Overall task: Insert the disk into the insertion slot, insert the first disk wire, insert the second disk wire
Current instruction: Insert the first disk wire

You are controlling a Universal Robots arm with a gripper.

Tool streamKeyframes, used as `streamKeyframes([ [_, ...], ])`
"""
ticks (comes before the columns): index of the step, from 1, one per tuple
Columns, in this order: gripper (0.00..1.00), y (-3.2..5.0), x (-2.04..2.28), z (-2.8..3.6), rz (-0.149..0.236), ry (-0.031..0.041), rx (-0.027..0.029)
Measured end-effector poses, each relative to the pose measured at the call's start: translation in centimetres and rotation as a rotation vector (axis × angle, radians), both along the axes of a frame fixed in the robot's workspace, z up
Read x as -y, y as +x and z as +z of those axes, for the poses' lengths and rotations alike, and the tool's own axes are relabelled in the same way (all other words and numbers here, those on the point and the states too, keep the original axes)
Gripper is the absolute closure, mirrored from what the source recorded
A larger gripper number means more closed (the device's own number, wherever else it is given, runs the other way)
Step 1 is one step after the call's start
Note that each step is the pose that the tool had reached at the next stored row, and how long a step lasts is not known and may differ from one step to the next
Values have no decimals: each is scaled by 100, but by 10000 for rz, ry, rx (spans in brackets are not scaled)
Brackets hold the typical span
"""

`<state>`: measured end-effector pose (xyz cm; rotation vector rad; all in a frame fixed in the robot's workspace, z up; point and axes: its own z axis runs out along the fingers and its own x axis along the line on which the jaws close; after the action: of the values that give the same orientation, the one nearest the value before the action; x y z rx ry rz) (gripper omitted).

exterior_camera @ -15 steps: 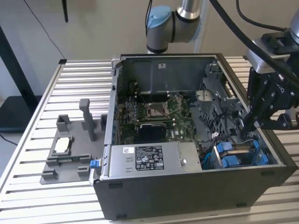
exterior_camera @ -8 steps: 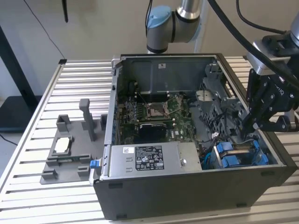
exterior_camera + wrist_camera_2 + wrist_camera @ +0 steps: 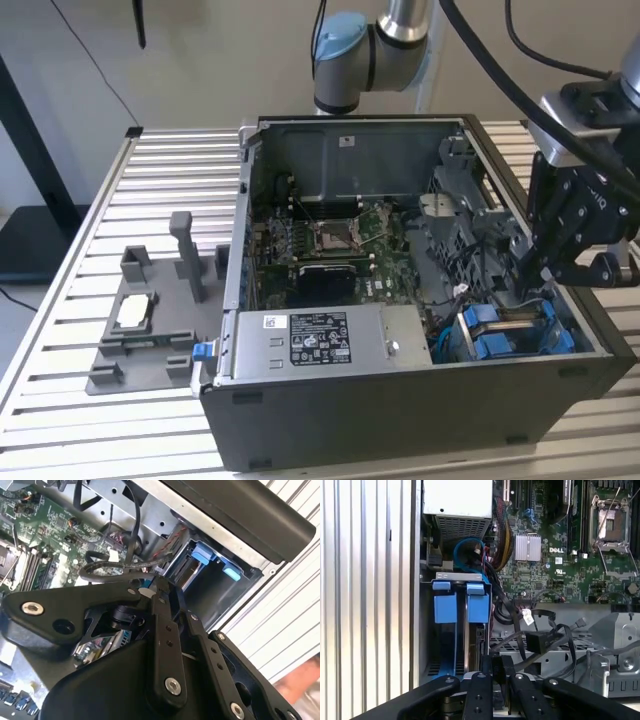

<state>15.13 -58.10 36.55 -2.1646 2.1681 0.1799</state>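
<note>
The disk point(image 3: 515, 318) lies in the insertion slot point(image 3: 560, 345) at the open case's corner on the exterior view's right, its blue carrier tabs point(image 3: 466, 605) sticking out of the grey cage point(image 3: 452, 575). The disk's silver edge point(image 3: 186, 575) also shows beside blue tabs point(image 3: 204, 555). My gripper point(image 3: 522, 272) reaches down inside the case just behind the cage. Its black fingers point(image 3: 488, 666) stand close together, shut, at the disk's rear end; whether they pinch anything is hidden. A loose black wire with a connector point(image 3: 540, 641) hangs beside my gripper point(image 3: 496, 661), and black wires point(image 3: 107, 565) loop past my gripper point(image 3: 159, 587).
The silver power-supply box point(image 3: 320, 345) fills the case's near side, with the green motherboard point(image 3: 330, 240) behind it. A blue cable point(image 3: 465, 547) curls between supply and cage. A grey fixture point(image 3: 150, 320) stands on the slatted table at the exterior view's left.
</note>
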Motion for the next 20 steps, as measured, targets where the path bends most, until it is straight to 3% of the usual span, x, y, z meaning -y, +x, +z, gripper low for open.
streamKeyframes([
  [10, 81, 78, 61, -139, 0, 0, -1],
  [20, 81, 125, 64, -227, -42, 0, -1],
])
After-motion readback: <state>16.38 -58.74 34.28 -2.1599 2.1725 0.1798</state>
